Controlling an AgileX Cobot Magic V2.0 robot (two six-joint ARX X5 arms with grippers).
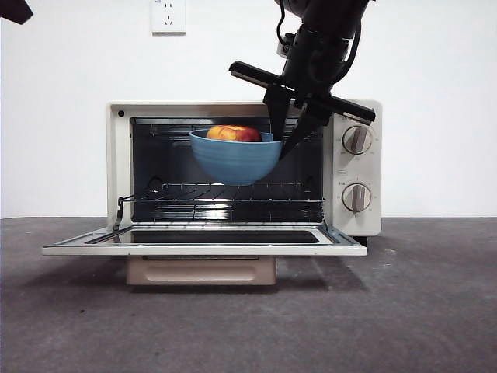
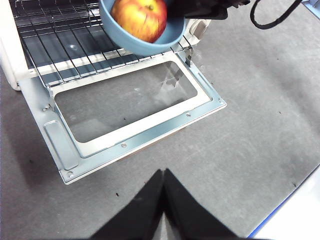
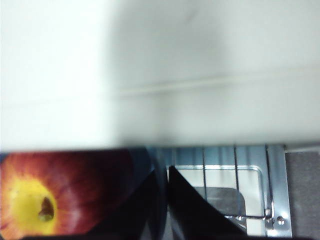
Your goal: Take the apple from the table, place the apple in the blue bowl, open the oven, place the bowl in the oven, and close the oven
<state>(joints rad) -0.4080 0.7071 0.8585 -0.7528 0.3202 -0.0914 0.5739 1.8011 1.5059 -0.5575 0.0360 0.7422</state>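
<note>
The right end effector [image 1: 284, 144] is coming down from above at the oven's mouth and is clamping the blue bowl [image 1: 233, 162] by its rim, one black jaw inside the wall and one outside, as the right wrist view is showing with the rim pinched between them. The bowl is hanging just beside and below the jaws, toward the middle of the oven opening, so the load is sitting off to one side of the grip rather than under it. Inside the bowl the apple [image 1: 233, 134] is resting, its yellowish top peeking over the rim. The bowl is hovering clear above the wire rack [image 1: 225, 193], not touching it, and appears to be at the front of the cavity of the oven [image 1: 353, 225]. Its door [image 1: 202, 247] is lying fully open and flat, just above the desk [image 1: 248, 326]. The coming move is turning on that gap: the bowl needs carrying deeper and then lowering onto the rack. The left end effector [image 2: 163, 172], jaws pressed together and holding nothing, is waiting over the desk in front of the door.
</note>
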